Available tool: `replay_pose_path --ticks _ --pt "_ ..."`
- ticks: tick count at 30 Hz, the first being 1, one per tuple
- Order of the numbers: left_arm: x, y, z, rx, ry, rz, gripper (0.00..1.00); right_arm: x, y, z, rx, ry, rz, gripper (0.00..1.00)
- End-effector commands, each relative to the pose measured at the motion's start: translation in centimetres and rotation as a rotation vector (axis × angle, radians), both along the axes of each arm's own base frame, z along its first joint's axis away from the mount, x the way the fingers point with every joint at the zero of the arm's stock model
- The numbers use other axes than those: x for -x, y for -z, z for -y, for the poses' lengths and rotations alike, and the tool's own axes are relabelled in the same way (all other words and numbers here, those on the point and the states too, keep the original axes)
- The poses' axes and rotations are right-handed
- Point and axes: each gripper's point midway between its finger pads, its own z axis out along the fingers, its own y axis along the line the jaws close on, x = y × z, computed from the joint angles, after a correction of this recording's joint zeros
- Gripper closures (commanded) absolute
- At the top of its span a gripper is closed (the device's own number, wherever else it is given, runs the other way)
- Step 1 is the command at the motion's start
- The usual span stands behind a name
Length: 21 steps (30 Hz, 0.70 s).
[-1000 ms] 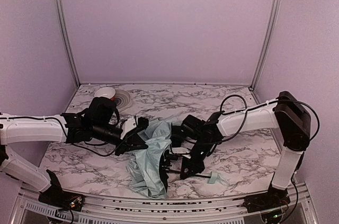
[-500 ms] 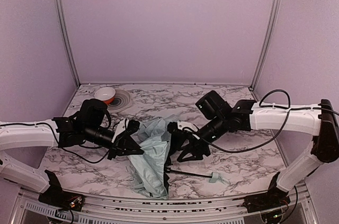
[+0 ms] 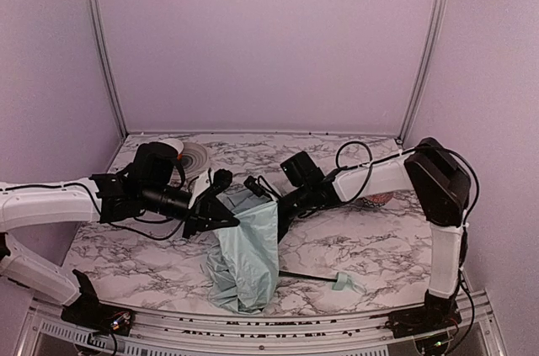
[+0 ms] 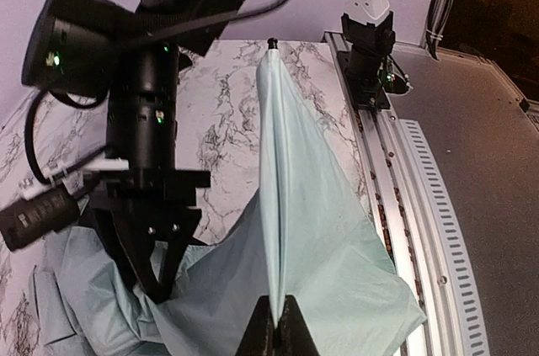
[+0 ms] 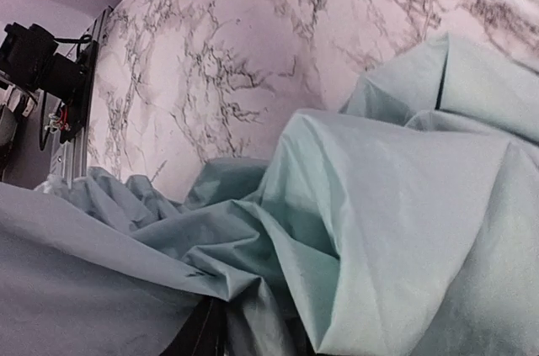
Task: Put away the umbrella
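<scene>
Umbrella (image 3: 248, 247) canopy is reading plain pale mint green. Its shaft (image 3: 307, 275) is showing black and its handle (image 3: 345, 283) pale green. Table (image 3: 379, 238) is presenting white marble with grey-black veining. Walls (image 3: 269, 36) are appearing flat lilac. Left arm (image 3: 50, 204) and right arm (image 3: 387, 178) are showing white links with black joints and cables. Bowl (image 3: 174, 146) is showing orange-red outside, white inside. Plate (image 3: 200, 158) is showing white with grey rings.

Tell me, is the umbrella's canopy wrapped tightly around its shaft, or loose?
Loose. The canopy hangs in crumpled folds, pinched by the left gripper and the right gripper, not wound around the shaft.
</scene>
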Motion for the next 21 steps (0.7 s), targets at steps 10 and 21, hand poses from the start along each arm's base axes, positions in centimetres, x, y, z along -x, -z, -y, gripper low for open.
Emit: replay_pose_path --ticks 10,21 --pt "-10.0 8.7 1.4 -0.295 -0.268 -0.062 1.0 0.7 2.2 0.0 -0.058 0.051 -0.226 0.72" --pt "-6.0 13.0 -0.1 -0.388 -0.129 -0.166 1.0 -6.1 -6.1 7.2 -0.04 0.352 -0.097 0.68"
